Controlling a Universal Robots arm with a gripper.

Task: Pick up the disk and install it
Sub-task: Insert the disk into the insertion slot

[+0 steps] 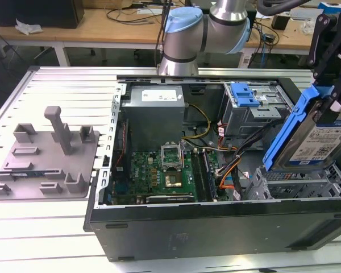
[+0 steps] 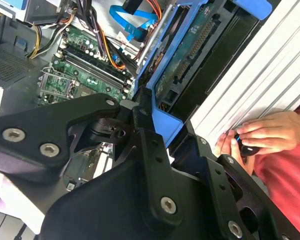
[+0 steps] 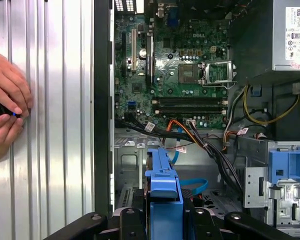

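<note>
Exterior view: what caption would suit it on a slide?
Robot gripper holds the blue-framed disk tilted over the open computer case.

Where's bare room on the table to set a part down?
Free: the slatted table beyond the grey fixture plate, up to the side wall of the computer case; also the near strip in front of plate and case. Crowded: inside the case, with board, cables and the disk held in the hand over the drive cage.

The disk (image 1: pixel 318 145) is cut off by the exterior view's right edge.
</note>
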